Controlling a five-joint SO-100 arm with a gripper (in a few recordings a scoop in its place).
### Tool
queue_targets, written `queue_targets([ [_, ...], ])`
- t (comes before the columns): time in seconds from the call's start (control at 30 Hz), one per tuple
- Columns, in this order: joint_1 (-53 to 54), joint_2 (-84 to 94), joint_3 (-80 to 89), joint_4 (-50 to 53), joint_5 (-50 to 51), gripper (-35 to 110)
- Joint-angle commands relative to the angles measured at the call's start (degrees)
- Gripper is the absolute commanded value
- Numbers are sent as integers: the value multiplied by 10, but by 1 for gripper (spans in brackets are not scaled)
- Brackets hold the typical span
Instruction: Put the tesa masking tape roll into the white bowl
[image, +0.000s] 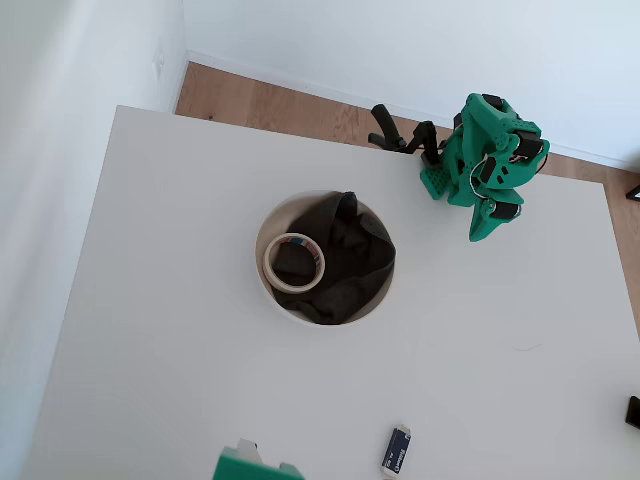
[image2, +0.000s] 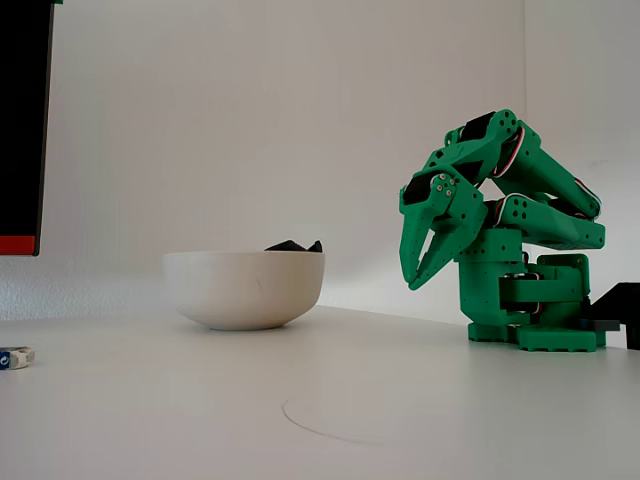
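Tape roll (image: 294, 262) lies flat inside the white bowl (image: 272, 296), on the left part of the dark cloth (image: 350, 262) in the overhead view, its outer edge touching or just beside the bowl's left wall. Dark cloth shows through the roll's centre hole. Bowl sits near the middle of the white table (image: 180, 360), a bit toward the far edge. In the fixed view the bowl (image2: 245, 289) stands left of centre w/ a bit of cloth (image2: 293, 245) poking above the rim; roll itself hidden behind the wall there.

Green arm is folded up on its base at the table's far right corner area, well apart from the bowl. Claw (image2: 409, 279) points down, above the table, holding nothing; fingers meet or nearly meet at the tips w/ a narrow gap higher up, so it reads as closed. In the overhead view the claw (image: 483, 226) sits at the near end of the folded arm.

Small dark blue packet (image: 396, 451) lies near the table's near edge, right of centre in the overhead view; in the fixed view it shows at the far left edge (image2: 15, 357).
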Motion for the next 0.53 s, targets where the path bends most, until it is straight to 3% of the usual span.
queue_targets([
  [0.0, 8, 4, 0, -2, 11, -8],
  [0.5, 17, 4, 0, -2, 19, -8],
])
